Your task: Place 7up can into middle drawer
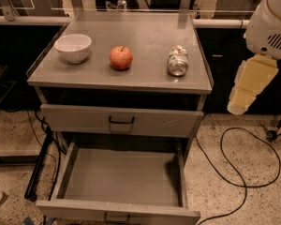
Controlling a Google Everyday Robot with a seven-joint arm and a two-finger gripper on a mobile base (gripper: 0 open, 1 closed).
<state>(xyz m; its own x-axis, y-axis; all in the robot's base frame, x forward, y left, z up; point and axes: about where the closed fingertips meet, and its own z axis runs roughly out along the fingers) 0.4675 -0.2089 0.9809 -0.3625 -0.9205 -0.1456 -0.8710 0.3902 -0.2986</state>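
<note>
The 7up can [178, 61] is silver with green and red print. It lies on its side at the right of the cabinet top, its open end facing me. The middle drawer [75, 165] is pulled out wide below the shut upper drawer and holds nothing; its black handle [116, 217] shows at the bottom edge. My gripper [249, 87], a cream-coloured piece hanging under the white arm joint [271, 25], is in the air to the right of the cabinet, apart from the can and higher than the cabinet top.
A white bowl [73, 47] and a red apple [121, 57] sit on the cabinet top [145, 81] left of the can. The upper drawer [159, 122] is shut. A black cable [253, 172] loops on the floor at the right. Dark counters stand behind.
</note>
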